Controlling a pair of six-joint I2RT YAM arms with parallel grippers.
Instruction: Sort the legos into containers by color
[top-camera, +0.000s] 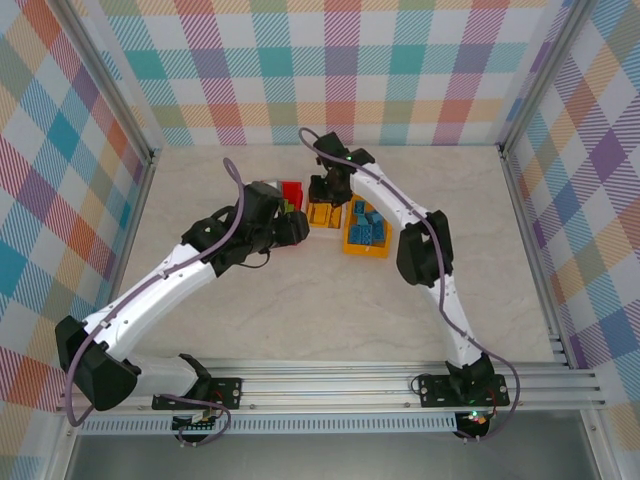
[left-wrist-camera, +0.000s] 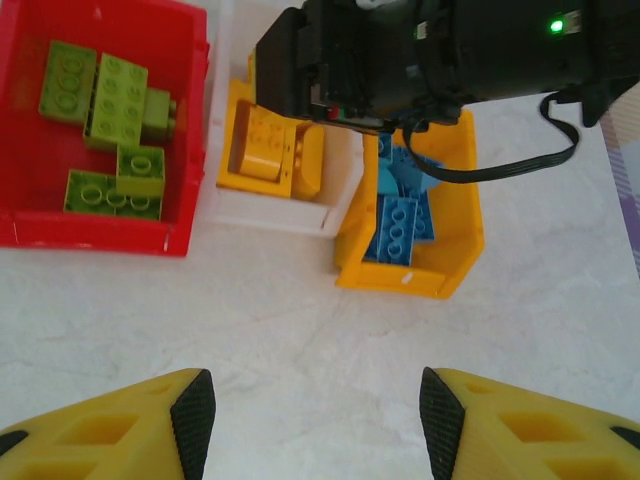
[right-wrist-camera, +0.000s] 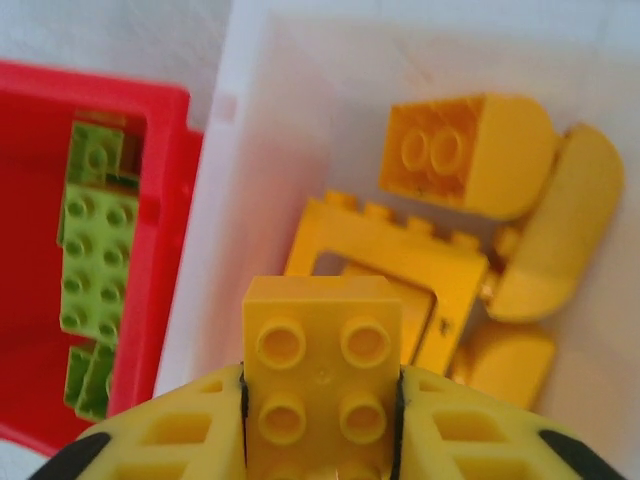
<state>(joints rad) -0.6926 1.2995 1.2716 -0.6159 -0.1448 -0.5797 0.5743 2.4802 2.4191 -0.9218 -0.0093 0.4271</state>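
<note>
I read a red bin (left-wrist-camera: 100, 240) of lime green bricks (left-wrist-camera: 115, 105), a white bin (right-wrist-camera: 250, 120) of orange-yellow bricks (right-wrist-camera: 470, 155), and an orange-yellow bin (left-wrist-camera: 462, 230) of blue bricks (left-wrist-camera: 400, 228). The brick (right-wrist-camera: 322, 370) in my right jaws is yellow. Both pairs of jaws are yellow with black pads (left-wrist-camera: 193, 420); the arms (top-camera: 165, 275) are white with black joints. The desk (left-wrist-camera: 300, 320) is cream marble, faintly veined; the walls (top-camera: 330, 60) wear pastel plaid.

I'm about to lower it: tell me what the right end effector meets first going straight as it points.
Probably the yellow frame in the white bin: the right end effector points down at it, and its held yellow brick would touch first. Depth is unclear.
</note>
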